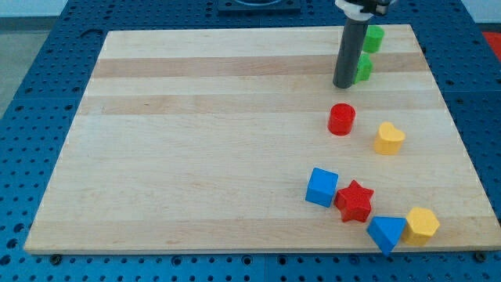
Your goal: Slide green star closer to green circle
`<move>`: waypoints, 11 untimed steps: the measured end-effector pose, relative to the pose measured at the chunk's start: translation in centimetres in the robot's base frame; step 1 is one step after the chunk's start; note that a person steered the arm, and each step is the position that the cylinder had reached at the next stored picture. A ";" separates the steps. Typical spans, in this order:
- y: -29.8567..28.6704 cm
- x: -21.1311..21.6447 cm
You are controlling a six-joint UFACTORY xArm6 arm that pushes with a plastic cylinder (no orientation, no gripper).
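**Two green blocks at the table's top right, rod tip beside the lower one**

Two green blocks sit near the view's top right corner of the table (196,157). Lower green block (364,69): partly hidden by the rod, shape angular. Upper green block (375,37): just above it toward the view's top, also partly hidden, shape round. The lower is the star and the upper the circle. The two stand near each other with a small gap between.

My tip (343,84) rests on the table at the left edge of the lower green block, touching or just beside it. There is no hand on this arm, only the rod, so nothing is held.

Below the tip: red cylinder (341,119). Near it, to the view's right: yellow heart (389,138).

Bottom right cluster, well apart from the greens: blue cube (322,187), red star (355,201) touching it, blue triangle (387,233), yellow block (423,225) against the triangle.
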State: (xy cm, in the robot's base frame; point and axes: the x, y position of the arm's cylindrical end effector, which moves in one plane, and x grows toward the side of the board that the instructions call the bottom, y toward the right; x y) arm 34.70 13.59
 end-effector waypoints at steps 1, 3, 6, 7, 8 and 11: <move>0.0 0.0; 0.8 -0.6; 5.4 -3.9; 5.0 -1.4; 5.9 -0.1; 7.2 -3.8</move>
